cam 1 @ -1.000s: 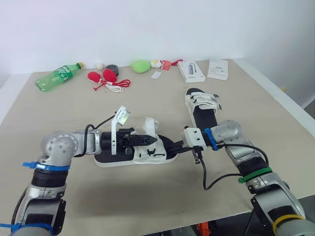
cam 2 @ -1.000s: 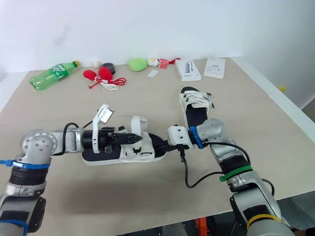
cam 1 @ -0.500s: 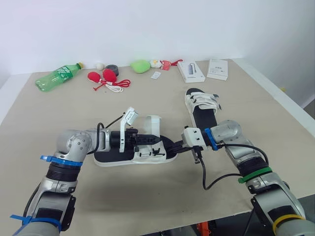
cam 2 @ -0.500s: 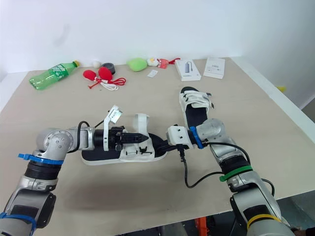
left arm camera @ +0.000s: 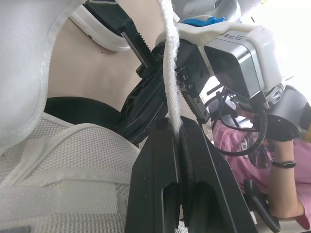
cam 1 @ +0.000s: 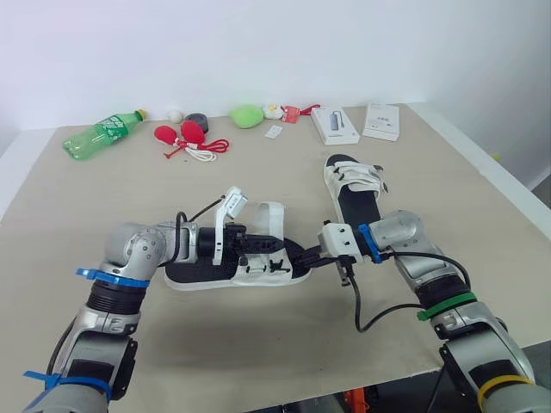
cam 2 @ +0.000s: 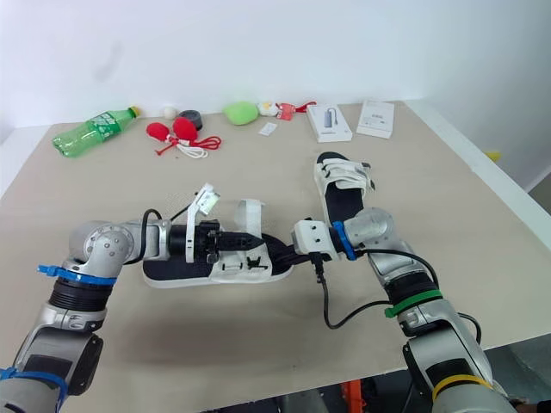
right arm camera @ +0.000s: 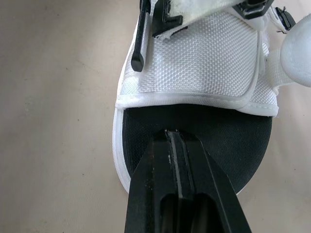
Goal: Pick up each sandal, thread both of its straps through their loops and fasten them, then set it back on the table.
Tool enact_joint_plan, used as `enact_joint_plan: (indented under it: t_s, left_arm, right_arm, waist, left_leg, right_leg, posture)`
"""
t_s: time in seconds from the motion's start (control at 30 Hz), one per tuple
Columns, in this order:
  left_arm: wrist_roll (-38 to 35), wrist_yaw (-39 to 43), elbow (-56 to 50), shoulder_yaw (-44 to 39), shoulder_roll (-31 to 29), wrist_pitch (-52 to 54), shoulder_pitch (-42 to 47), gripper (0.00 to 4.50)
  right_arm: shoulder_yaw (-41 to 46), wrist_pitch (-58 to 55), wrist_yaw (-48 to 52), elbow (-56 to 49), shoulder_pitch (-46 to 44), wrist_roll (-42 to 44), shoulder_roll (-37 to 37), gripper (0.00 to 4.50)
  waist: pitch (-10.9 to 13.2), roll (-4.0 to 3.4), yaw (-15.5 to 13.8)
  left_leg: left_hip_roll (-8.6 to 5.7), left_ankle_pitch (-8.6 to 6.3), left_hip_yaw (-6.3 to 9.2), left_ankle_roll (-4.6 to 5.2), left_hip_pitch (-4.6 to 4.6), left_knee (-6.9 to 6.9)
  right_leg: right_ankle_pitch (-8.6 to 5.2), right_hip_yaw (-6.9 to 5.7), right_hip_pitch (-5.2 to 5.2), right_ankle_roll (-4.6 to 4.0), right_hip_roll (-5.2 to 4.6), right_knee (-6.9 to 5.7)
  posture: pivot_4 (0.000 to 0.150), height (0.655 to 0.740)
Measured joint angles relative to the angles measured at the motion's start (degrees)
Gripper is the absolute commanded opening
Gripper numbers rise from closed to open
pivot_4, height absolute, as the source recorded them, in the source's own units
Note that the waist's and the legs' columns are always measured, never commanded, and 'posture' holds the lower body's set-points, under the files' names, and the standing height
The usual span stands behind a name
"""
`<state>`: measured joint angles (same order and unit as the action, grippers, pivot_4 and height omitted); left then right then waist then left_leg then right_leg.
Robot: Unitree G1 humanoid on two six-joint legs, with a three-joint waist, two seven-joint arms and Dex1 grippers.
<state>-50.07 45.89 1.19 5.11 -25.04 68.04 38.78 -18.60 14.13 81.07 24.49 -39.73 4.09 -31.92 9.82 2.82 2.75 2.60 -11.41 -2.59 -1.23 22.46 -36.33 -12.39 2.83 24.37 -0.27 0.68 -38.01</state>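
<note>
Two white sandals with black soles are laid on the worktop [cam 1: 258, 344]. The near sandal [cam 1: 194, 274] is lying across the front, and its white strap [left arm camera: 170, 73] is pinched by the left tool [cam 1: 267, 246]. The right tool [right arm camera: 174, 138] is pressed together over that sandal's black end. The far sandal [cam 1: 355, 185] is set just behind the right arm. A green bottle [cam 1: 102, 135], a white box [cam 1: 334, 125] and a flat white packet [cam 1: 381, 120] are kept at the back, and their writing cannot be read.

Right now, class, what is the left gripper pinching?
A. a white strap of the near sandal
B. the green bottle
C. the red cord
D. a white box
A: the left gripper is closed on a white strap of the near sandal.
</note>
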Motion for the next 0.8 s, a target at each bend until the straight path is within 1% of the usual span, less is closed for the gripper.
enact_joint_plan:
  t_s: [0.07, 0.17, 0.37, 0.73, 0.8]
  left_arm:
    - [1.45, 1.78, -0.09, 1.3, -1.56, -0.68, 0.96, 0.08]
    - [2.13, 2.92, -0.29, 1.83, -2.31, -0.79, 1.13, 0.08]
    - [2.21, 6.21, -2.49, 1.87, -5.43, -0.08, 1.8, 0.08]
    - [1.85, 6.81, -2.41, 0.13, -4.37, 0.67, 4.39, 0.08]
    - [1.85, 6.61, -2.47, 0.27, -2.31, 0.64, 4.34, 0.08]
  right_arm:
    - [0.0, 0.12, -0.07, 0.08, -0.01, 0.0, 0.14, 0.0]
    - [-0.01, 0.19, -0.06, 0.1, -0.03, 0.0, 0.25, 0.0]
    - [-0.02, 0.59, -0.1, 0.2, -0.03, 0.01, 0.35, 0.0]
    - [-0.02, 1.21, -0.07, 0.52, -0.09, 0.0, 0.35, 0.0]
    - [-0.02, 1.23, -0.07, 0.56, -0.11, 0.0, 0.33, 0.0]
  waist:
    - [0.0, 0.0, 0.03]
    - [0.0, 0.0, 0.09]
    - [0.01, -0.01, 0.16]
    - [0.01, 0.0, 0.16]
    - [0.01, 0.0, 0.15]
  left_leg:
    - [0.0, 0.0, 0.01, -0.01, 0.0, 0.0]
    - [0.03, 0.0, 0.01, -0.01, -0.01, 0.0]
    - [0.05, 0.0, 0.04, -0.01, 0.0, 0.01]
    - [0.05, 0.0, 0.03, -0.01, 0.0, 0.01]
    - [0.05, 0.0, 0.03, -0.01, 0.0, 0.01]
  right_leg:
    - [0.0, 0.0, 0.0, 0.0, 0.01, 0.0]
    - [-0.01, 0.0, 0.0, -0.01, 0.03, 0.0]
    - [-0.02, -0.02, 0.02, -0.04, 0.04, 0.0]
    - [-0.03, -0.01, 0.02, -0.04, 0.04, 0.0]
    - [-0.02, -0.01, 0.02, -0.04, 0.03, 0.0]
  posture:
    - [0.15, 0.74]
    - [0.15, 0.74]
    - [0.15, 0.74]
    - [0.15, 0.74]
    - [0.15, 0.74]
